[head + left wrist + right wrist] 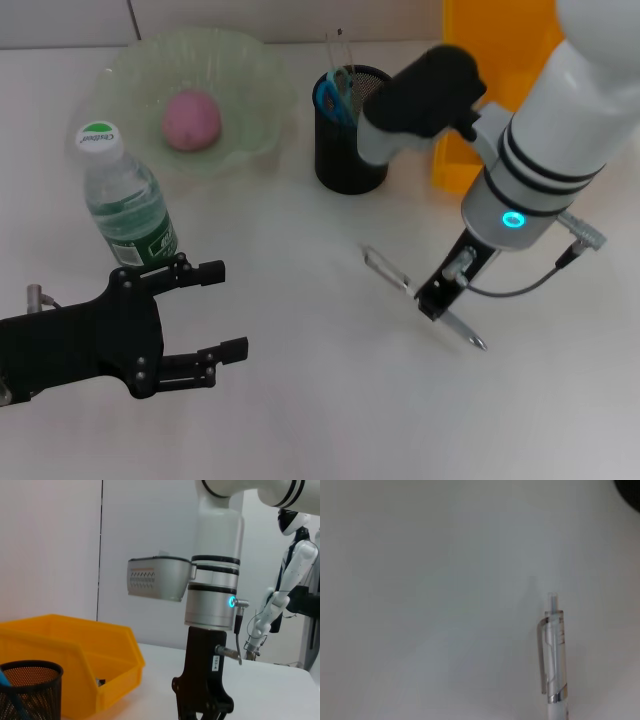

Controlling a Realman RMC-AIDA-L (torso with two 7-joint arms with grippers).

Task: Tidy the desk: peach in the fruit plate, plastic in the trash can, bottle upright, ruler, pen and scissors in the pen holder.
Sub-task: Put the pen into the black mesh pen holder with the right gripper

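**Right gripper holding the pen just above the open desk**

Taking the black mesh pen holder point(350, 130) as landmark: it stands toward the back of the white desk point(300, 400), already holding one pair of blue-handled scissors point(333, 95) and some thin rods beside them. Just to its right sits one yellow plastic bin point(500, 90), close against it. To its left, a short way off, one pale green glass fruit plate point(130, 75) carries one pink peach point(191, 119). Nearer the robot than the plate, one clear plastic bottle with a green label and white cap point(125, 200) stands upright.

In front of the holder and slightly right, one clear-barrelled pen point(395, 273) is held just above bare desk. The right gripper point(438, 297) sits on the middle of the pen; its fingers are pinching the pen. The right wrist view shows the pen's clip end point(552, 655) held above bare white surface.

The left gripper point(222, 310) hovers well in front of the holder and to its left, just near the bottle, fingers spread and empty. Open desk lies between the two grippers.
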